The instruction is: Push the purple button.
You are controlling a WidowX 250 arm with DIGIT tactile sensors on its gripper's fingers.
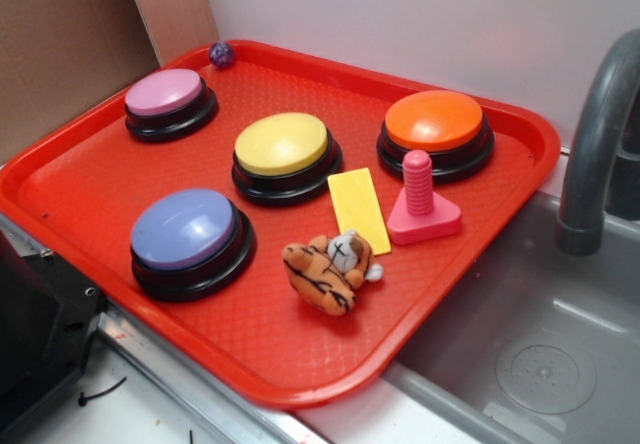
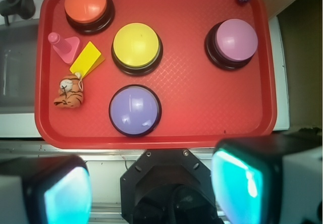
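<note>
Red tray (image 1: 60,199) holds four dome buttons. Purple button (image 2: 135,110) sits at its near edge, beside yellow button (image 2: 136,44). Likely rigid, smooth, spring-loaded: press dome centre from above, no grasp. Gripper (image 2: 151,188) spread wide, empty, off the tray.

- Purple button (image 2: 135,110) by the tray's (image 2: 202,118) near edge: open above, bare tray on its right.
- Yellow button (image 2: 136,45) crowds its far side; tiger (image 2: 69,91) lies left.
</note>
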